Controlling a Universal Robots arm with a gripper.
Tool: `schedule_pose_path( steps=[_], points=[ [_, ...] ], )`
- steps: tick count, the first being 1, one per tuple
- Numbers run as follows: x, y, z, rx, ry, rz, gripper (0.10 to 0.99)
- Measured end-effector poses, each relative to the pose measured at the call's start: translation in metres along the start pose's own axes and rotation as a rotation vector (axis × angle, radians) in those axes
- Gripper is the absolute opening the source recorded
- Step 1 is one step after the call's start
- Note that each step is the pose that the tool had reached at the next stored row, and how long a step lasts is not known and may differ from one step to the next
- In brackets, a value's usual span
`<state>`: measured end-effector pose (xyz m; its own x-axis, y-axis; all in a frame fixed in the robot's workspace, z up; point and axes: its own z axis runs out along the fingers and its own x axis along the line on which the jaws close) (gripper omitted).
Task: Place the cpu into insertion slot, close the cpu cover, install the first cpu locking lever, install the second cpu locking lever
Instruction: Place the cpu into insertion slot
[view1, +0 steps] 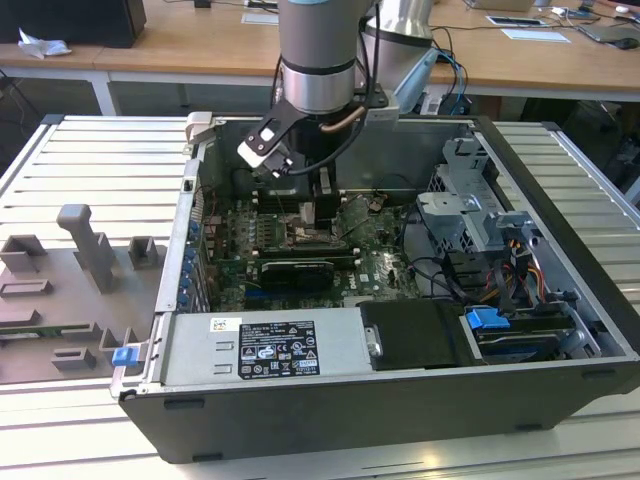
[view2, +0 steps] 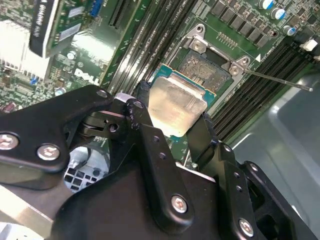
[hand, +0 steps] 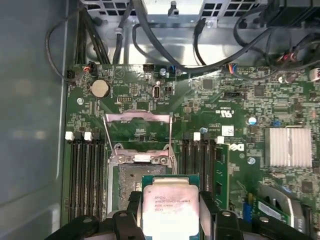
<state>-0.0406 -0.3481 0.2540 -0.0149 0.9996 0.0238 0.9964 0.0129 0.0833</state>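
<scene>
The claw (hand: 169, 214) is clamping the cpu (hand: 167, 200) by two opposite edges, close to the open insertion slot (hand: 134, 182). The cpu cover (hand: 137, 118) is standing raised, memory slots (hand: 86, 170) are flanking the socket, and small print is showing on the chip's face.

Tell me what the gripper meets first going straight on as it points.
Probably the square dark silvery-rimmed insertion slot, reached first by the flat silver-beige cpu its fingers hold; depth is unclear.
</scene>
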Motion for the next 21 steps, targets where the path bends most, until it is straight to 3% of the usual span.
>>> schedule_pose_path(
  steps=[15,21],
  points=[
    [0.0184,-0.0099,0.0355,0.000,-0.0001,0.000,0.541],
    [0.0216,-0.0100,0.0410,0.003,-0.0005,0.005,0.541]
  ],
)
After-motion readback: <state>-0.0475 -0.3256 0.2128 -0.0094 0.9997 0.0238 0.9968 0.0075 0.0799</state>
